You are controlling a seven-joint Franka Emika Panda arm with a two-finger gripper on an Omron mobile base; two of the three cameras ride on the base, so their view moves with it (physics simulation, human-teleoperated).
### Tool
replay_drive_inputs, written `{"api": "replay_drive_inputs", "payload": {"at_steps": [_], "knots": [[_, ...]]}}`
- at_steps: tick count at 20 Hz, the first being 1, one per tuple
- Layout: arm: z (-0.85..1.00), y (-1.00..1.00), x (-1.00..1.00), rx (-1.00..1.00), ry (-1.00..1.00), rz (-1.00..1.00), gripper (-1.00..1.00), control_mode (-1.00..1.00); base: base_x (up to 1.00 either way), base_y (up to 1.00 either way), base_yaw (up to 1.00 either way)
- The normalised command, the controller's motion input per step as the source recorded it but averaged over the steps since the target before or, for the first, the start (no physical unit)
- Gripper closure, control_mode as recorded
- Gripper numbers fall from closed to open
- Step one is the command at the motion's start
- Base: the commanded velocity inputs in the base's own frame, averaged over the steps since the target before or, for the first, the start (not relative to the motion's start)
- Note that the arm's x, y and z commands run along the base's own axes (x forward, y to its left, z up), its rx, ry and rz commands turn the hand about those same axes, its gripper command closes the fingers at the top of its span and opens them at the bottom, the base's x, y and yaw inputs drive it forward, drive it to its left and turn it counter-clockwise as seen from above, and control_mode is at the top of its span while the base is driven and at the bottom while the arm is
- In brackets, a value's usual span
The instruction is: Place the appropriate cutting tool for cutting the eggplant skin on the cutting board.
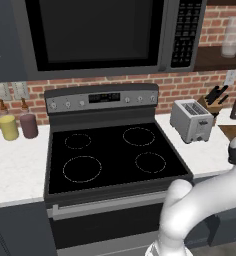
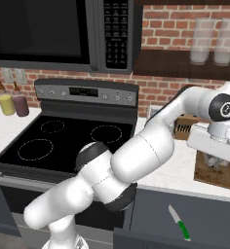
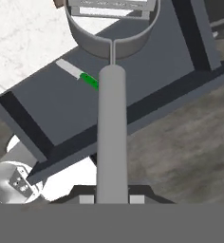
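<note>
The arm reaches right over the white counter (image 2: 185, 180), with the gripper (image 2: 215, 162) hanging just above the cutting board (image 2: 204, 172), which lies on the counter right of the stove (image 2: 63, 141). In the hand view a long grey handle (image 3: 112, 137) runs up between the finger tips to the round open head of a grey peeler; the gripper appears closed on that handle, though the tips themselves are barely visible. In the right base view the peeler is only a blurred pale shape under the hand.

The cutting tool (image 2: 179, 222) is not on the board. It is the peeler in the gripper; a knife lies flat on a dark grey surface that looks like an open drawer (image 2: 175, 233) below the counter edge, nearer than the board and slightly left of it, blade toward the far left, green handle toward the near right. The hand view shows it (image 3: 79, 75) just left of the grey handle, partly hidden behind it.

On the counter right of the stove stand the toaster (image 1: 191, 120) and, behind it, the knife block (image 1: 212, 102). Two bottles (image 1: 17, 126) stand left of the stove.
</note>
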Motion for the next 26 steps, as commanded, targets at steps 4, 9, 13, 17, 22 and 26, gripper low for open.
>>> {"api": "replay_drive_inputs", "payload": {"at_steps": [4,9,13,17,22,26], "knots": [[-0.44,0.11,0.61,0.0,0.03,-0.39,1.0,-1.0,0.0,0.0,0.0],[-0.56,0.07,0.55,0.0,0.01,-0.28,1.0,-1.0,0.0,0.0,0.0],[-0.65,0.02,0.42,0.0,0.0,-0.23,1.0,-1.0,0.0,0.0,0.0],[-0.65,0.04,0.38,0.0,-0.03,-0.2,1.0,-1.0,0.0,0.0,0.0],[-0.59,0.07,0.33,0.0,-0.06,-0.16,1.0,-1.0,0.0,0.0,0.0],[-0.3,0.01,0.34,0.0,-0.1,-0.17,1.0,-1.0,0.0,0.0,0.0]]}}
